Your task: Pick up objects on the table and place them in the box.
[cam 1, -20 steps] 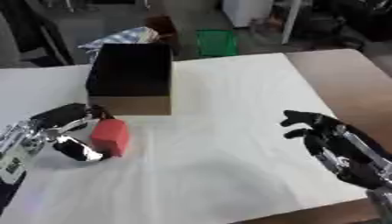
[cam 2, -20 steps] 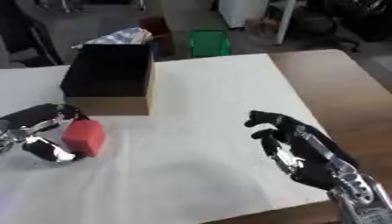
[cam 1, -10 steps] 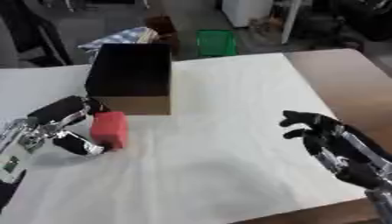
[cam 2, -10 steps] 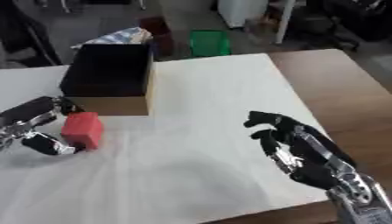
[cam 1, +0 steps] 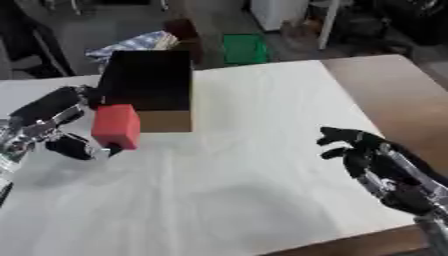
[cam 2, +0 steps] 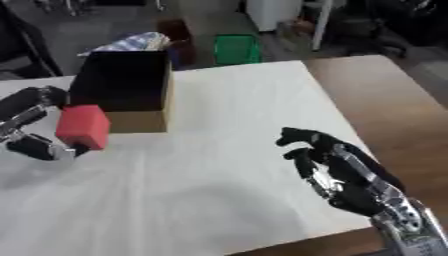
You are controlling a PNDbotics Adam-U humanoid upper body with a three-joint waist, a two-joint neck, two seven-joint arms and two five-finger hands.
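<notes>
White-covered table (cam 1: 254,200): broad bare stretch across centre and near side; bare brown wood strip along the right edge. Dark open-topped box (cam 1: 147,87) stands at far left, cardboard front wall facing the camera. Beyond the far edge: green bin (cam 1: 244,48), bundled cloth (cam 1: 131,42).

Left hand (cam 1: 52,125) comes in from the left edge, fingers above and thumb below clamped on a red block (cam 1: 116,126). Block is lifted off the table, just in front of the box's near-left corner, overlapping its front wall in view; whether it touches the box cannot be told.

Right hand (cam 2: 337,170) sits at lower right, idle, fingers relaxed and slightly curved, holding nothing, well apart from box and block.

Right eye view shows the right forearm down to the bottom edge; left eye view shows more of the left arm
</notes>
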